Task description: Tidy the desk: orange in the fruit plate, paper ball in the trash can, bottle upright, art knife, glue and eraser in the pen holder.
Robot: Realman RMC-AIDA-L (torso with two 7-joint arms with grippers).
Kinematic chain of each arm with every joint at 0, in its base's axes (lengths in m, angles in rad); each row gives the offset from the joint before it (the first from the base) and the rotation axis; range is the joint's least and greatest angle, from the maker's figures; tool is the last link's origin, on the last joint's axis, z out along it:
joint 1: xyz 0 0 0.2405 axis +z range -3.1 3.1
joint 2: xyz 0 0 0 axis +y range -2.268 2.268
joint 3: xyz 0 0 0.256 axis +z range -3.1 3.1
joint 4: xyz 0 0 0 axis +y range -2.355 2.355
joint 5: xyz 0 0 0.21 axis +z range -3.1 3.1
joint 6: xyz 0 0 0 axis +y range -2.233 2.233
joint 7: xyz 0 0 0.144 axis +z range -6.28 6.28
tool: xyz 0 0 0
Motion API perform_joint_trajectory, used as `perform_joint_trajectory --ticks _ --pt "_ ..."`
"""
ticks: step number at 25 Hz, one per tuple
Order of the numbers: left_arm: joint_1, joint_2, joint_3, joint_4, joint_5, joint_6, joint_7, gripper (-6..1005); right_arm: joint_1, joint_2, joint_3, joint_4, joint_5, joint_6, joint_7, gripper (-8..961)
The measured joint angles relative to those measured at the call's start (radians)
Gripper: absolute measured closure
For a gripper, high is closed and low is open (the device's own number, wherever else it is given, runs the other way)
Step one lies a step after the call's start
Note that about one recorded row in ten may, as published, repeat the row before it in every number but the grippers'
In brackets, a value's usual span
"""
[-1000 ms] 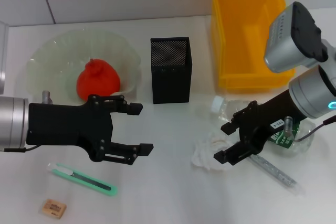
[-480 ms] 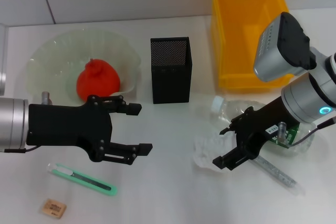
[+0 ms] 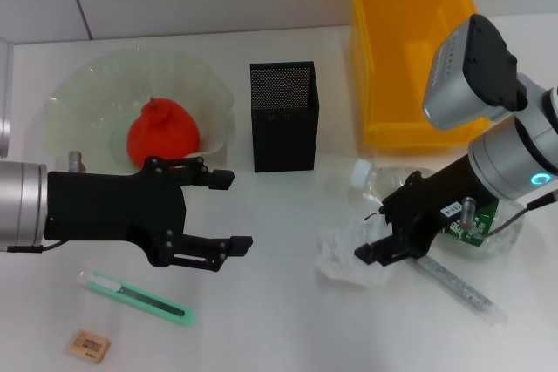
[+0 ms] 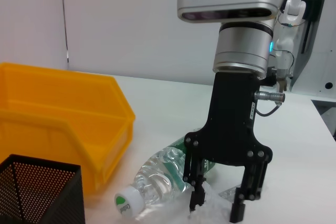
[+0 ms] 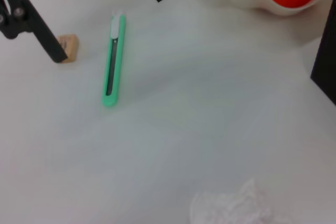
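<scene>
The orange (image 3: 163, 134) lies in the pale fruit plate (image 3: 78, 84). My right gripper (image 3: 370, 234) is low over the crumpled paper ball (image 3: 342, 254), open, one finger on each side of it; the left wrist view shows the right gripper (image 4: 217, 208) the same way. Behind it the clear bottle (image 3: 388, 182) lies on its side. A clear glue tube (image 3: 458, 285) lies to its right. The green art knife (image 3: 135, 295) and tan eraser (image 3: 90, 345) lie near the front left. My left gripper (image 3: 234, 210) hovers open above them. The black mesh pen holder (image 3: 283, 115) stands mid-table.
The yellow trash can (image 3: 405, 50) stands at the back right, just behind the bottle. In the right wrist view the knife (image 5: 113, 59) and eraser (image 5: 68, 45) lie near my left gripper's fingers (image 5: 31, 19). A white wall closes the far side.
My right gripper has come down over the paper ball and its fingers have drawn a little closer together. The left arm has not moved.
</scene>
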Motion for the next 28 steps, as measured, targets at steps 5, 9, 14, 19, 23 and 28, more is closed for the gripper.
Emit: perform_joint_trajectory --ticks 5,9,14,19,23,28 --pt "0.001 0.0 0.0 0.0 0.0 0.0 0.0 166 -0.002 0.0 0.009 -0.011 0.002 0.016 0.001 481" --pt "0.003 0.0 0.0 0.0 0.0 -0.001 0.0 167 -0.004 0.001 0.009 -0.012 0.003 0.02 0.003 575" --pt "0.003 0.0 0.0 0.0 0.0 -0.003 0.0 168 -0.004 0.001 0.002 -0.012 0.004 0.021 0.003 748" --pt "0.002 0.0 0.0 0.0 0.002 -0.003 0.0 170 -0.005 0.002 0.0 -0.013 0.007 0.02 0.004 955" --pt "0.001 -0.001 0.0 0.0 0.019 -0.006 0.001 171 -0.012 0.003 0.0 -0.032 0.024 0.014 0.003 954" --pt "0.001 -0.002 0.003 -0.008 0.03 -0.016 0.001 172 -0.065 0.003 0.002 -0.162 0.035 0.002 0.01 953"
